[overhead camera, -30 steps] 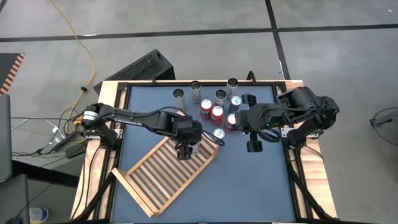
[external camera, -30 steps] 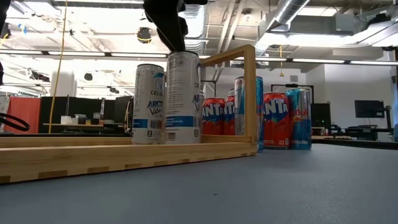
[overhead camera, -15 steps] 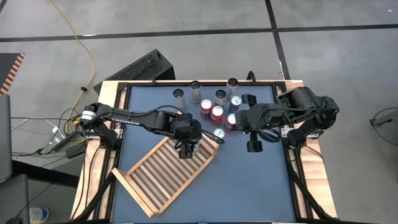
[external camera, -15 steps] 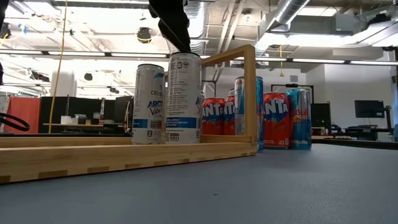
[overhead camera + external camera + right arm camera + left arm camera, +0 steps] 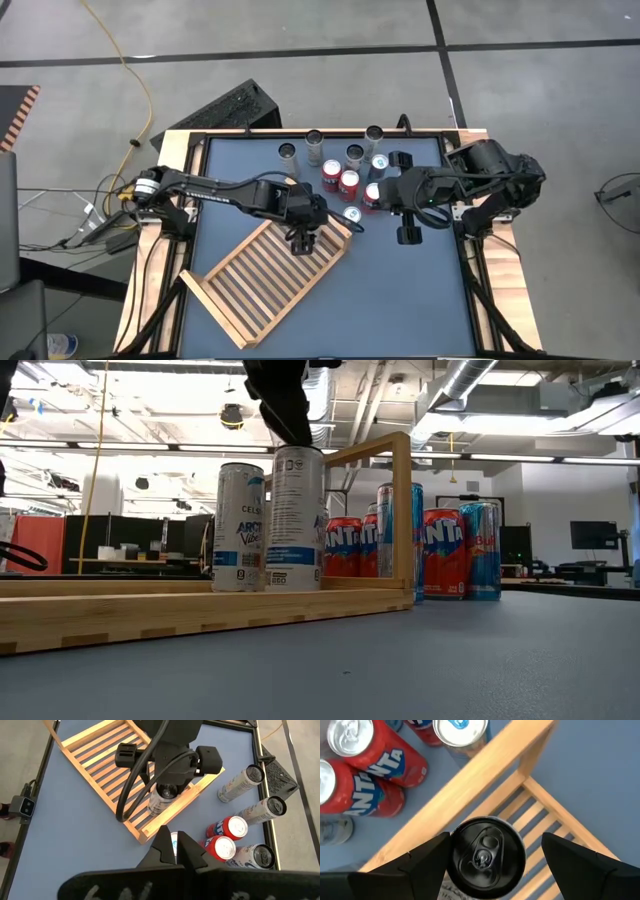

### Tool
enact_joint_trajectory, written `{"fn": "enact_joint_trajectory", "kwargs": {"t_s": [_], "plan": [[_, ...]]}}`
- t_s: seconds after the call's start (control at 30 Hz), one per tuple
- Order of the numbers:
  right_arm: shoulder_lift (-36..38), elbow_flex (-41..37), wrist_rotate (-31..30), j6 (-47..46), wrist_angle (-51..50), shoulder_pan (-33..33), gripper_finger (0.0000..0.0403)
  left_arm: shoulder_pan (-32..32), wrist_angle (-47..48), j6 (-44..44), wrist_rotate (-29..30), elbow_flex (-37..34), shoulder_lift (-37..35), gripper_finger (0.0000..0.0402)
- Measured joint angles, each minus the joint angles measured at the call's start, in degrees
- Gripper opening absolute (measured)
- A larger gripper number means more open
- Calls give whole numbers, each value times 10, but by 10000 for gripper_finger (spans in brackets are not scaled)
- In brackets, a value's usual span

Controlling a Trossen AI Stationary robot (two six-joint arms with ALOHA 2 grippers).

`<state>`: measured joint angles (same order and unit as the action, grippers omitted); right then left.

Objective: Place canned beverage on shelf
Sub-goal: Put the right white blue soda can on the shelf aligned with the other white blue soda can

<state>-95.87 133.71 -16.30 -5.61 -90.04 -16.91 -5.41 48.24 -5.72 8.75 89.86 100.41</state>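
Left claw (image 5: 303, 238) poised over the near corner of the shelf (image 5: 262, 283), open just above a tall white can (image 5: 296, 518) with a dark lid. From the left wrist, dark fingers (image 5: 427, 862) flanking that lid on either side, spread open — not clamped on it, by the look. In the low view, can upright, base down on the slats. Just inside the raised wooden frame, near the corner post.

Shelf itself lying flat and skewed on the blue tabletop (image 5: 400, 290), one corner pointing toward the cluster of cans. A second white can (image 5: 240, 527), marked Arctic Vibe, standing just beside the first one in the low view; on the shelf or behind it, hard to tell.

Beyond the frame, red Fanta cans (image 5: 341, 180) bunched together, a blue-and-silver can (image 5: 480, 550) next to them, and more silver-topped cans (image 5: 314, 145) along the far edge of the tabletop. One silver-lidded can (image 5: 351, 215) right outside the shelf corner.

Right claw (image 5: 406, 236) parked over bare tabletop, near the red cans, well apart from the shelf. Fingers pressed together, nothing between them — plain in the right wrist view, tips (image 5: 172, 847) meeting.
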Motion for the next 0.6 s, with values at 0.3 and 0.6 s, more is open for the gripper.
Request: {"fn": "enact_joint_trajectory", "kwargs": {"t_s": [0.3, 0.6], "plan": [[0, 0, 0, 0, 0, 0, 0, -4, 17, 1, 4, 3, -2, 290], [0, 0, 14, 0, 0, 0, 0, -19, 53, 3, 21, 31, -4, 298]]}}
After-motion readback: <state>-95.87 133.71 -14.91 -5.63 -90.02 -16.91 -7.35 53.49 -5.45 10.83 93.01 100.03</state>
